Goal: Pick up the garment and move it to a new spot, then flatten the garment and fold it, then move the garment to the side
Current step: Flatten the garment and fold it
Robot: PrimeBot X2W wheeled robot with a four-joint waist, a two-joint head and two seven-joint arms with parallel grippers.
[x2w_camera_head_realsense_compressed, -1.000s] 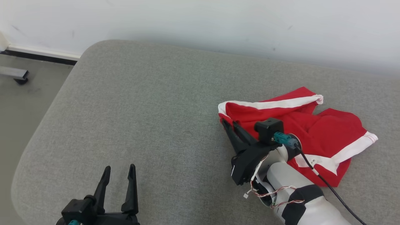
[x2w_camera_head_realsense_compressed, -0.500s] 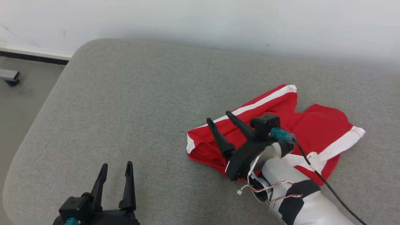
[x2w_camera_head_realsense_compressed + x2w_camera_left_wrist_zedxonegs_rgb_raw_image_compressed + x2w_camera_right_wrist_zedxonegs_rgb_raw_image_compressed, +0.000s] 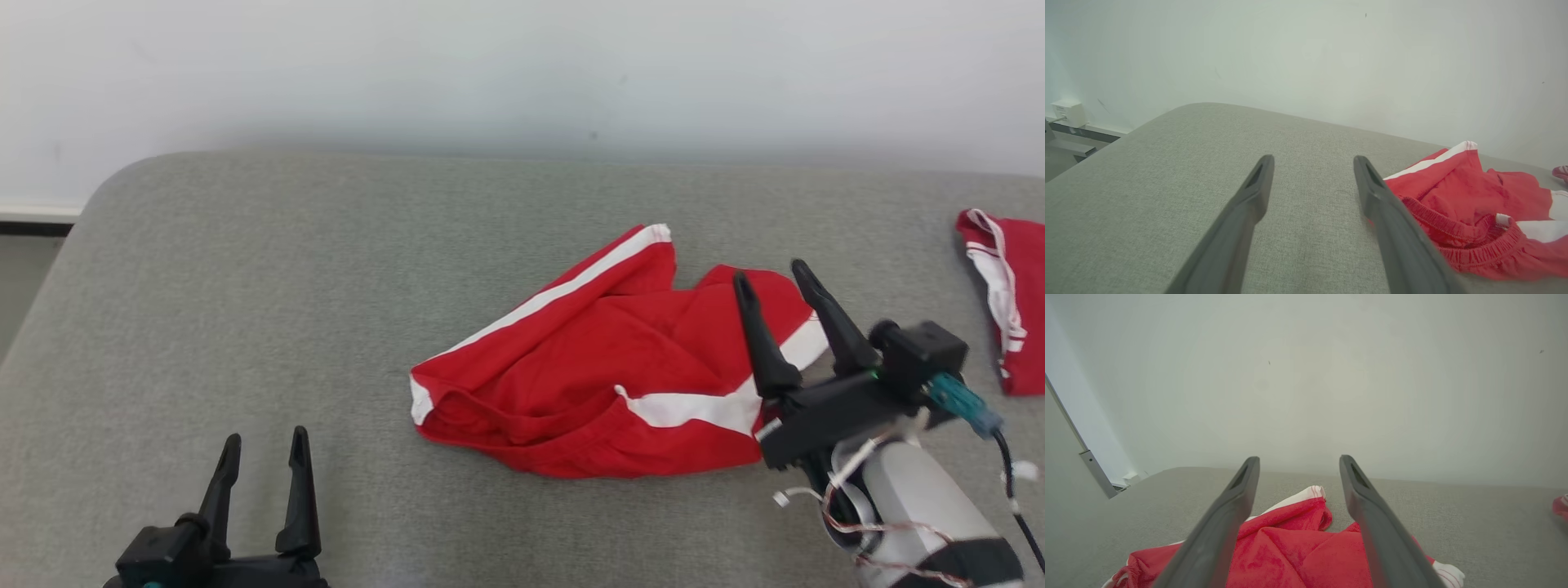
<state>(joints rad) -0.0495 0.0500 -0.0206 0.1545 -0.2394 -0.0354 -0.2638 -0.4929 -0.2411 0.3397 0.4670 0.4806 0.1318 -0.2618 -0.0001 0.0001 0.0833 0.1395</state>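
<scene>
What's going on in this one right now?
A two-armed robot is working on a pair of red shorts with white stripes, which lie crumpled and unfolded on a grey cushioned surface. The right gripper is open above the shorts' right end, gripping nothing. The left gripper is open too, off to the left over bare cushion. Another red-and-white garment lies at the far right edge.

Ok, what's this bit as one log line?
red shorts: crumpled, lying on grey cushion | right hand: open, empty | left hand: open, empty
</scene>
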